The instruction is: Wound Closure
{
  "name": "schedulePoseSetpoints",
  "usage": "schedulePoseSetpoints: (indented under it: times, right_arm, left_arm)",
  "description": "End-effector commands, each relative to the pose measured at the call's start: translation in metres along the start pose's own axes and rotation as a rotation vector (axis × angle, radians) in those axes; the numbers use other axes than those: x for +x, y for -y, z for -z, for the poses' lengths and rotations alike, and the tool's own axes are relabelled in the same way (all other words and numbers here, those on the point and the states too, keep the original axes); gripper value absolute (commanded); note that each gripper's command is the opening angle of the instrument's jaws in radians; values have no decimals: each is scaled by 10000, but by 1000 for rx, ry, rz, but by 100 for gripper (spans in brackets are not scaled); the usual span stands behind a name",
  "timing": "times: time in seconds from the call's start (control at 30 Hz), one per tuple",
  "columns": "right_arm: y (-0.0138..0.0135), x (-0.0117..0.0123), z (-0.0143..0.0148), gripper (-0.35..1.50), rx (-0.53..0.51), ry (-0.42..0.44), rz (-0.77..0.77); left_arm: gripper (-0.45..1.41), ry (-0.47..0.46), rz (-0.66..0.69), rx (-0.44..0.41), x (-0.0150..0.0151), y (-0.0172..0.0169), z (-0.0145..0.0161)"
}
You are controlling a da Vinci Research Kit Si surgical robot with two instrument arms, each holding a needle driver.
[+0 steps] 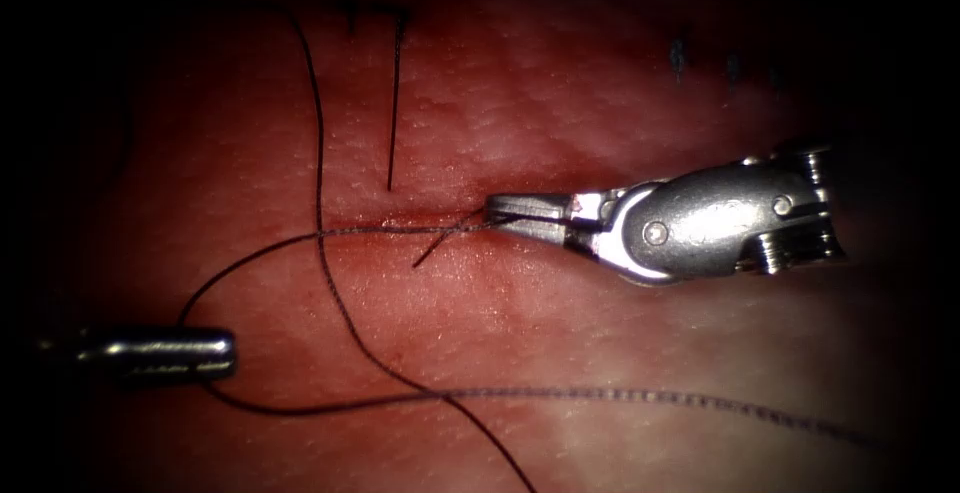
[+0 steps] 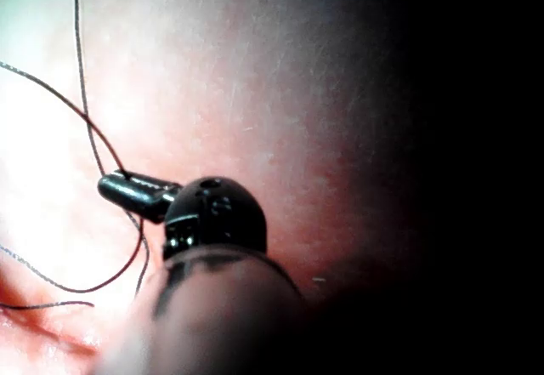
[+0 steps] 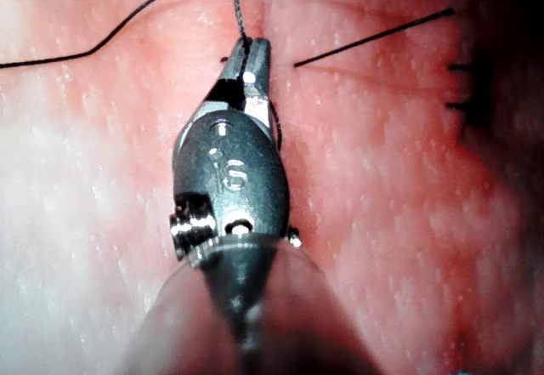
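The right tool (image 1: 500, 209) clamps the thread (image 1: 400, 230), which runs left-right along the cut (image 1: 420, 221) to the left tool (image 1: 215, 353), also clenched on thread, with open tissue (image 1: 600, 353) around both.

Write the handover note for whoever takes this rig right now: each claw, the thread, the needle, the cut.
Right claw: shut on the thread at the cut.
Left claw: lower left of the cut, shut on the same thread, which loops from it up to the cut.
Thread: more of it crosses the tissue below the cut; a short cut end stands above it.
Needle: I cannot locate it.
Done: dark stitch marks along the upper edge of the tissue.
Left: the cut under the right claw looks not yet tied.
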Motion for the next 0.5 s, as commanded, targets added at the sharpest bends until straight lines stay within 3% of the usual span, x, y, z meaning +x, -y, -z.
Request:
schedulePoseSetpoints:
  times: [0.03, 0.1, 0.13, 0.2, 0.47, 0.5]
  right_arm:
    - [7, 0, -7, 41, 17, -17, -61]
    - [6, 1, -6, 103, 24, -22, -162]
    - [7, 1, -6, 123, 24, -22, -209]
    - [8, 3, -2, 141, 59, -37, -254]
    - [-21, 25, 32, 141, 91, -72, -288]
    - [-35, 31, 41, 93, 75, -103, -280]
  left_arm:
    - [-45, -7, -40, 23, 8, 15, -4]
    - [-45, -18, -104, 46, 16, 17, -4]
    - [-45, -22, -136, 61, 19, 18, -5]
    - [-45, -49, -206, 73, 28, 20, -8]
    - [-45, -92, -385, 122, 23, 24, -19]
    - [-45, -94, -407, 122, 18, 24, -20]
